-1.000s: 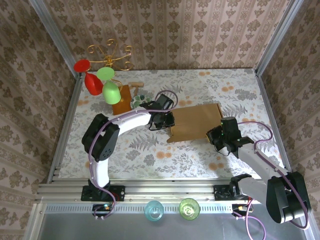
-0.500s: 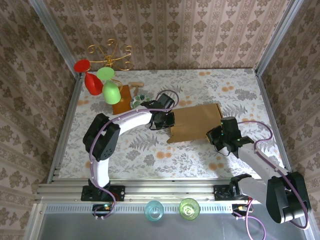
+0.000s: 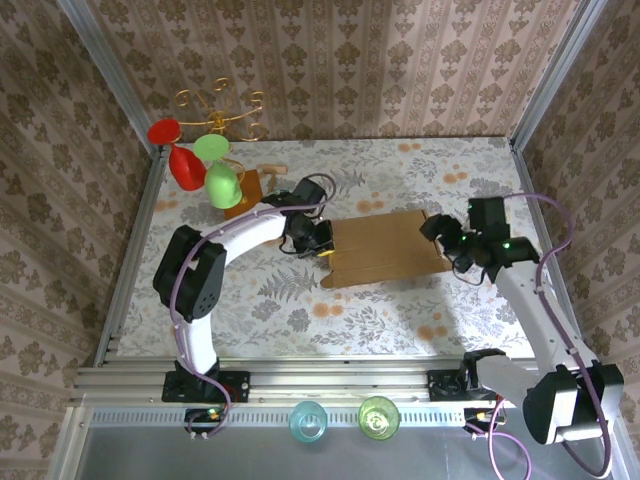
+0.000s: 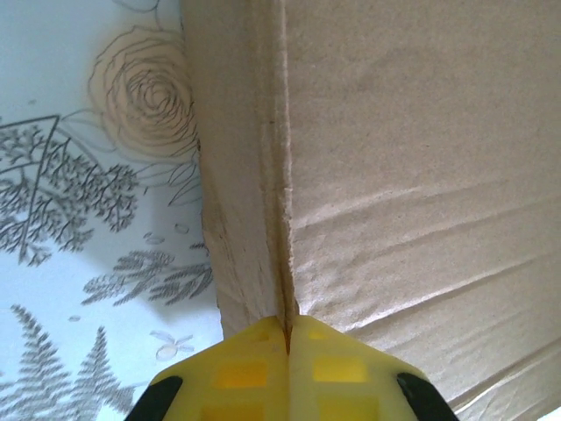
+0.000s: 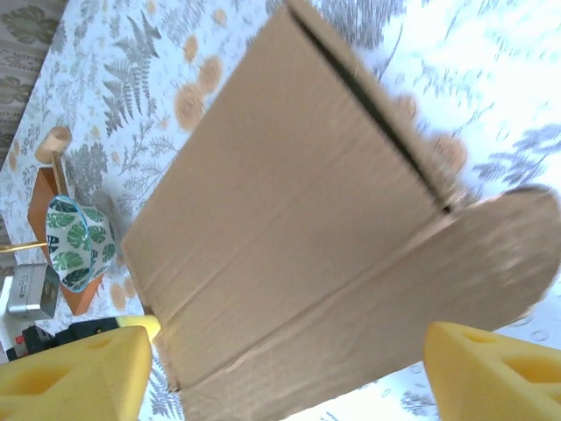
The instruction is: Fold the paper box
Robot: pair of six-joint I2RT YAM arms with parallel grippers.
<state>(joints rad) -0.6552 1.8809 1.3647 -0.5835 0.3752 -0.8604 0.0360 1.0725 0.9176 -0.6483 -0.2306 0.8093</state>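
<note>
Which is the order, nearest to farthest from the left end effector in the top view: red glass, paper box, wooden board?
1. paper box: touching; the left end effector is shut on its left edge.
2. wooden board: behind and to the left, partly under the green glass.
3. red glass: farthest, at the back-left corner.

Overhead plus close wrist views (shared paper box [image 3: 385, 248])

Floral table [image 3: 400, 310]: paper box [image 3: 385, 247] centre, wooden board [image 3: 240, 212] back-left.
</note>
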